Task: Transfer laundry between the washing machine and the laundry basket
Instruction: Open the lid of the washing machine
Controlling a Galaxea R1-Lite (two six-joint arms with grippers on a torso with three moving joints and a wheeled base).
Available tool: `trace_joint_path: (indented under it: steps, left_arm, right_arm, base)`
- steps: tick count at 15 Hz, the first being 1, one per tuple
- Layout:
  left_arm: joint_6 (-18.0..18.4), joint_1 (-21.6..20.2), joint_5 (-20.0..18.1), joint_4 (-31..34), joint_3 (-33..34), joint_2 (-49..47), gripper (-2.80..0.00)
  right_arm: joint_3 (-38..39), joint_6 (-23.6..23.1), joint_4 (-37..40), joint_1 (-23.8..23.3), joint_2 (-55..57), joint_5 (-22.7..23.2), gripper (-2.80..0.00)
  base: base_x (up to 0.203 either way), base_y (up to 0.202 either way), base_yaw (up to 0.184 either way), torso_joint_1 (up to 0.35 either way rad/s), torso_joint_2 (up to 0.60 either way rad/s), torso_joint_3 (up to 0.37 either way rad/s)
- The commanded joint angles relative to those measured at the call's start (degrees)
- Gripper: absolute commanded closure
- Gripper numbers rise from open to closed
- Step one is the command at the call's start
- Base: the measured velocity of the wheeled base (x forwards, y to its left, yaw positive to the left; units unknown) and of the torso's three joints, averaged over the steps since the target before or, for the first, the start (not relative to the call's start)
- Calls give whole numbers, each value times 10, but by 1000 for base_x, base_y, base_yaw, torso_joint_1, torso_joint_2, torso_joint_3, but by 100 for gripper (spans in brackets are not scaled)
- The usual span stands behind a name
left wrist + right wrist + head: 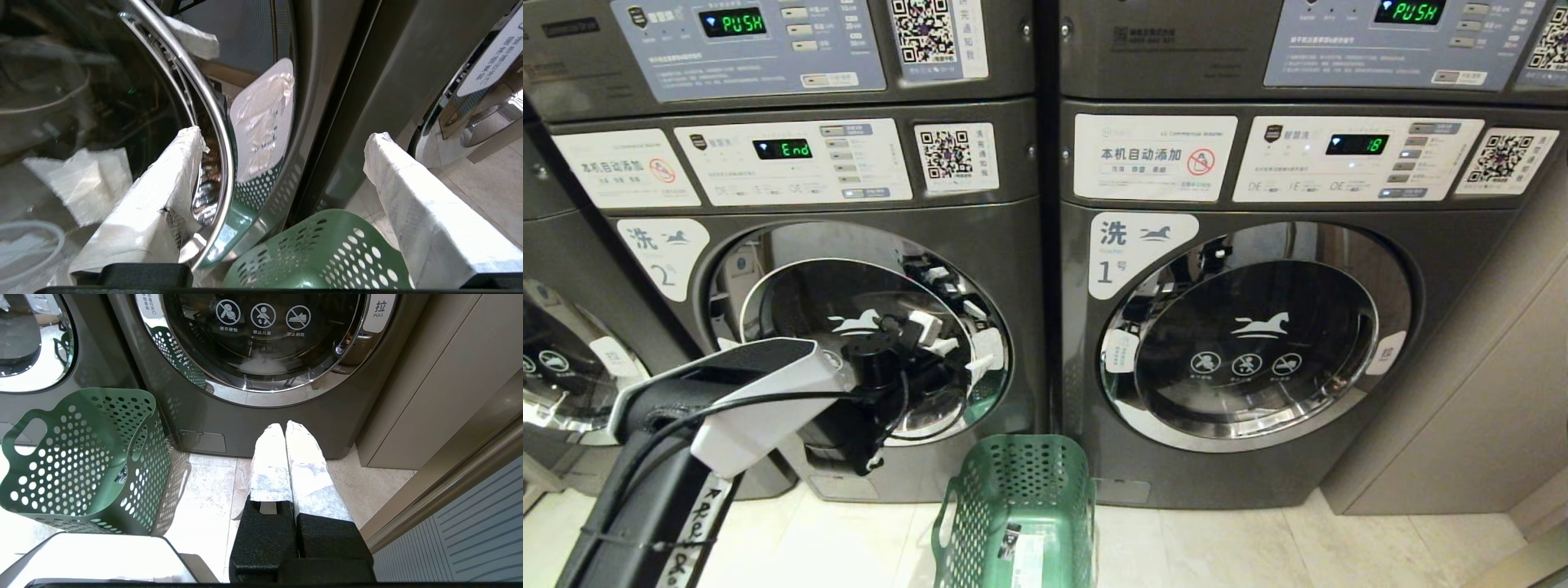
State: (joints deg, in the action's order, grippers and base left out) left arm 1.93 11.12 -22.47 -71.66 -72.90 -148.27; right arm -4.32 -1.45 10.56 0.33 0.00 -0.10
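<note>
Left gripper (282, 163) is lining up, jaws spread wide and empty, on the door of the washing machine (849, 269).

The chrome door rim (222, 163) and its white pull tab (263, 122) are sitting between the open fingers, nearer one finger than the other, door shut, so the opening step looks to be in hand. The laundry basket (1021, 506) is waiting just below and beyond the jaws; no laundry is showing. Next it needs to close on the tab edge and pull. Right gripper (286, 457) is hanging parked, fingers pressed together, over the floor by the neighbouring machine.
</note>
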Motion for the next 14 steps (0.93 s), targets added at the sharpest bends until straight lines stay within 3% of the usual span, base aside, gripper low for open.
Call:
trace_joint_path:
  steps: [1,14]
  left_arm:
    - [0,2,-1,1,-33,-25,-280]
    - [-10,5,-16,42,-121,-79,-280]
  right_arm:
    - [0,0,1,0,1,0,0]
    - [0,0,1,0,1,0,0]
  base:
    - [0,0,0,0,0,0]
    - [0,0,0,0,0,0]
